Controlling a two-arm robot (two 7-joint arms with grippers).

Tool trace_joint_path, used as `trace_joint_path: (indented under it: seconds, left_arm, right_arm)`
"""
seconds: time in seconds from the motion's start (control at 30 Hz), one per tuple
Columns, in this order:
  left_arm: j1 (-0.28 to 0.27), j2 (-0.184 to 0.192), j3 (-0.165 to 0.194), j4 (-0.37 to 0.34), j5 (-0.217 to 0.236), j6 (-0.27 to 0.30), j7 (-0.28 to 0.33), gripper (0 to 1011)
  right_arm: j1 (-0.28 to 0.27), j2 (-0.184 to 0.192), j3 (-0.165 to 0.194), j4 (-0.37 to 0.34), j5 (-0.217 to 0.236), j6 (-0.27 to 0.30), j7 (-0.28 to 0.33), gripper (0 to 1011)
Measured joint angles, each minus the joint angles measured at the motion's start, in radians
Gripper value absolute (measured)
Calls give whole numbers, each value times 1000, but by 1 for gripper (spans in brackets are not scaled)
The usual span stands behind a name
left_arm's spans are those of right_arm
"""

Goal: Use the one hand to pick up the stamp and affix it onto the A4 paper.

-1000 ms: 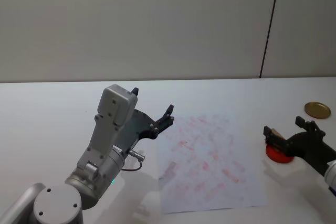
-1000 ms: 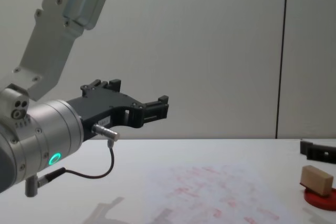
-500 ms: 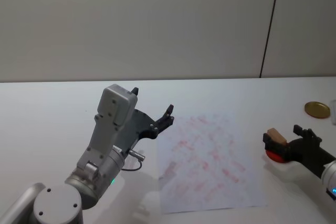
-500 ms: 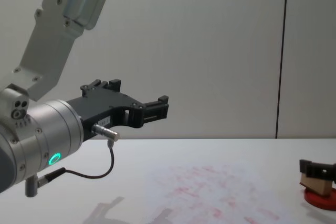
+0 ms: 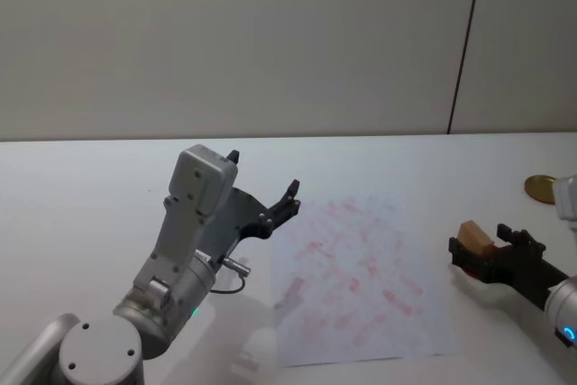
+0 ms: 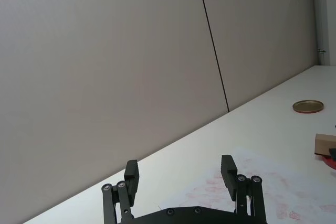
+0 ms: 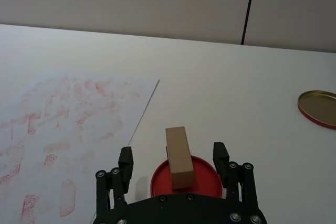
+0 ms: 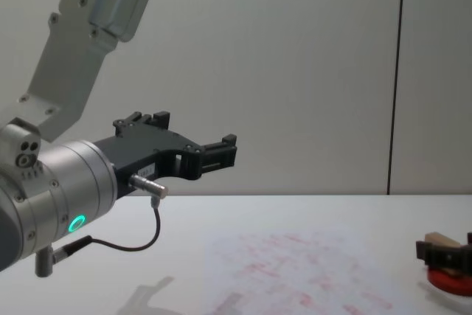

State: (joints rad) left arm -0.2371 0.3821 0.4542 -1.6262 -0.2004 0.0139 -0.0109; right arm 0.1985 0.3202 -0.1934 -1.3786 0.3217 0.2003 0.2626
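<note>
– What do we find hard to make out here?
– In the head view the right gripper point(image 5: 480, 241) covers the red ink pad point(image 7: 206, 176). In the chest view only the top of the stamp point(image 7: 177, 156) peeks above the black fingers point(image 7: 125, 162). The gold lid point(image 7: 318, 108) is cut off at the edge of the right wrist view.

– Where do we place the stamp?
– It lies on the round ink pad, just off the right edge of the A4 paper point(image 5: 361, 277), on the white table point(image 5: 90, 187). The right gripper's fingers stand spread on either side of the wooden block, with a gap on each side.

– And the lid?
– It lies flat on the table, beyond the pad and well apart from it.

– Can we read anything?
– Faint red stamped marks cover the paper, but we cannot read any of them.

– The other arm?
– The left gripper point(image 6: 180, 174) hangs raised above the table, left of the paper, its fingers apart.
</note>
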Motion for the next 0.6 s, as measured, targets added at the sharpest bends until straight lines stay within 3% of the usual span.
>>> trace_joint_path:
  seconds: [0.33, 0.47, 0.6]
  left_arm:
    - [0, 0, 0, 0, 0, 0, 0, 993]
    - [0, 0, 0, 0, 0, 0, 0, 993]
    - [0, 0, 0, 0, 0, 0, 0, 993]
  right_arm:
    - [21, -10, -9, 36, -23, -2, 5, 729]
    - [26, -13, -11, 47, -29, -7, 5, 568]
    - [31, -16, -13, 57, -38, -16, 5, 475]
